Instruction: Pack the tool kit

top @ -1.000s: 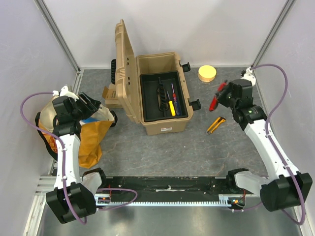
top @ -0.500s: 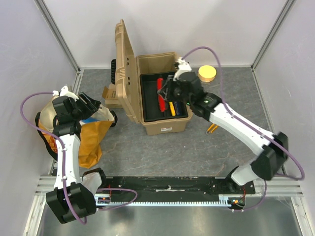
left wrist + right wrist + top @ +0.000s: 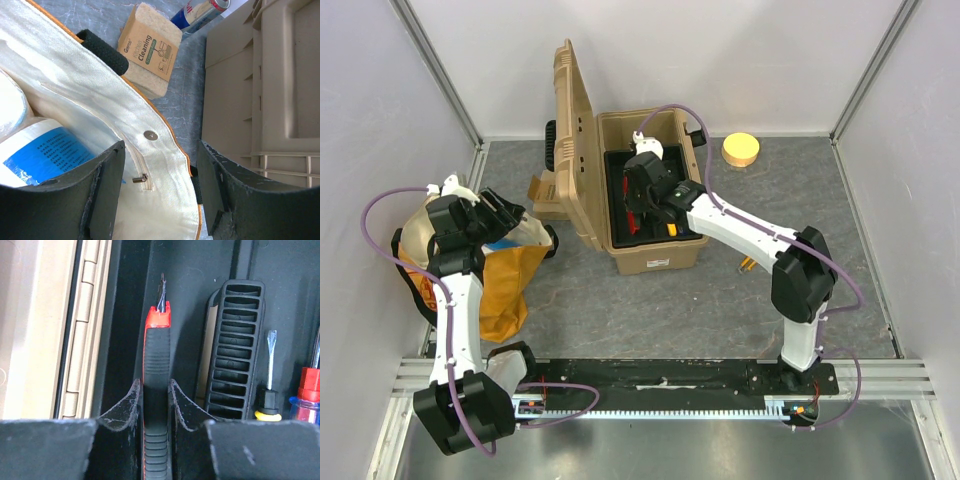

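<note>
The tan toolbox [image 3: 655, 260] stands open at mid-table, its lid [image 3: 572, 140] upright on the left. My right gripper [image 3: 638, 205] reaches into the left side of the black inner tray [image 3: 190, 300], shut on a red-and-black hand tool [image 3: 157, 340] whose metal tip points away from me. My right gripper [image 3: 155, 385] pinches the tool's handle between both fingers. Beside it lie a ribbed black brush [image 3: 235, 350], a yellow-handled screwdriver [image 3: 270, 365] and a red-and-blue one [image 3: 307, 390]. My left gripper [image 3: 161, 155] hangs open over the cream cloth bag [image 3: 100, 110], holding nothing.
A yellow utility knife [image 3: 748, 265] lies right of the toolbox, partly under my right arm. A round yellow disc [image 3: 741, 150] sits at the back right. A cardboard sponge box [image 3: 150, 47] and a can [image 3: 200, 12] lie between bag and lid. A blue-labelled bottle [image 3: 45, 150] is in the bag.
My right arm swung from the table's right side across to the toolbox, carrying the red-and-black tool, and now holds it low in the tray's left part. The left arm stayed still.
</note>
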